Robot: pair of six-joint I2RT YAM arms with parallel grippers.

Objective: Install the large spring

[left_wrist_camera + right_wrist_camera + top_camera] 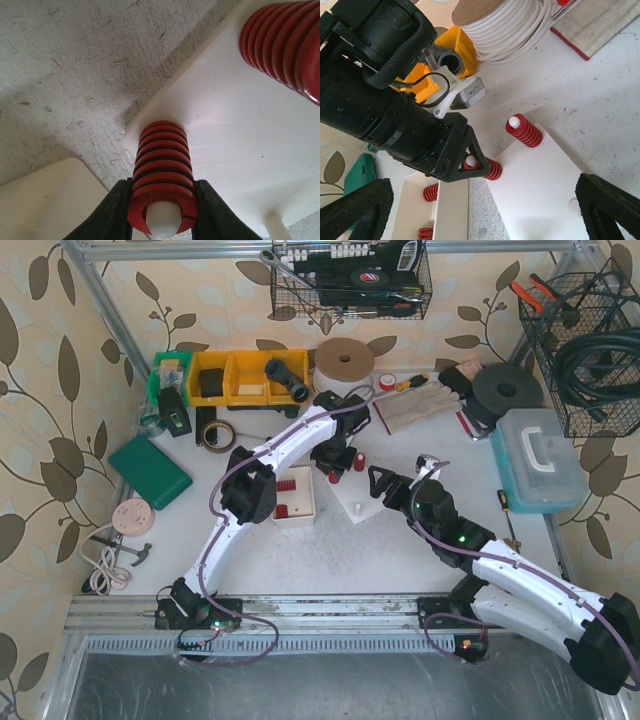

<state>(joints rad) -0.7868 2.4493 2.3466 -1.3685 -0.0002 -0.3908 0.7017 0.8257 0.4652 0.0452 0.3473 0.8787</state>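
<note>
- Well, at nine o'clock on the table (pixel 300 560) lies a green box (pixel 150 472), well apart from the work.
- Next comes the tray (pixel 303 502), just at nine o'clock of the plate (pixel 540 190), with spare springs (pixel 431 192) lying in it.
- Above the plate's left corner hangs the left gripper (pixel 162 210). It is clamped on the spring (pixel 162 160), one black finger (pixel 117 212) pressed to each side of the top coils.
- That spring stands around a white peg (pixel 162 220). The peg's rounded tip shows inside the top coil, and the lower coils reach down to the plate near its corner.
- At two o'clock of it in the top view stands the other spring (pixel 525 132). It sits around its own peg with a white tip poking out, and nothing touches it.
- A bare peg (pixel 275 224) shows at five o'clock in the left wrist view, also on the plate.
- Farthest right is the right gripper (pixel 482 200), at four o'clock of the springs in the top view. Its fingers are spread wide, holding nothing, and it hovers well above the plate.
</note>
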